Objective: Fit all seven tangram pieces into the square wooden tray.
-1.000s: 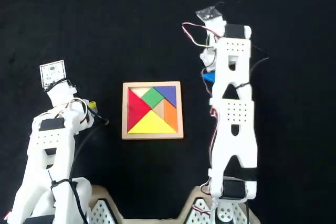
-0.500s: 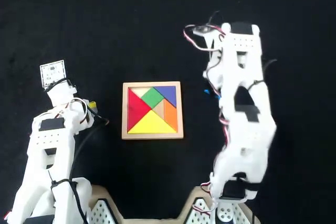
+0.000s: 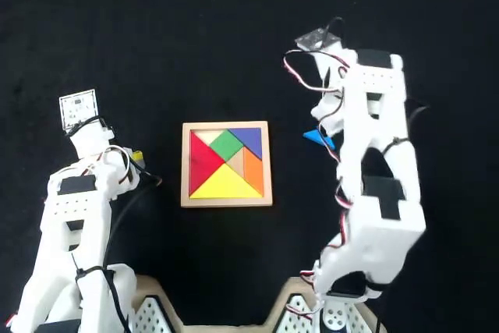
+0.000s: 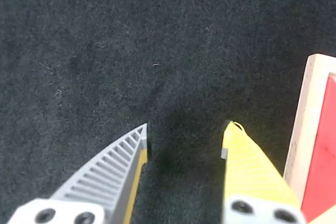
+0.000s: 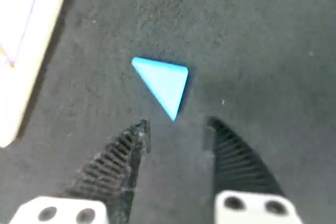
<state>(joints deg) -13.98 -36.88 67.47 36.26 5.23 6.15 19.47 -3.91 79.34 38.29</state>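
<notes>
Right wrist view is showing the right gripper (image 5: 176, 124) hanging released with the blue triangle (image 5: 163, 83) just ahead of its tips, the left gripper (image 4: 184, 129) likewise spread beside the wooden tray (image 4: 302, 124).

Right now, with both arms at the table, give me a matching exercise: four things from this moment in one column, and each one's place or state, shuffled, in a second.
Column one
1. light blue triangular tangram piece
2. square wooden tray
3. left gripper
4. right gripper

Column two
A. open, over the black cloth beside the tray's edge
B. open, just short of the blue triangle
C. loose on the black cloth, outside the tray
D. holding coloured pieces

Pairs: 1-C, 2-D, 3-A, 4-B
</notes>
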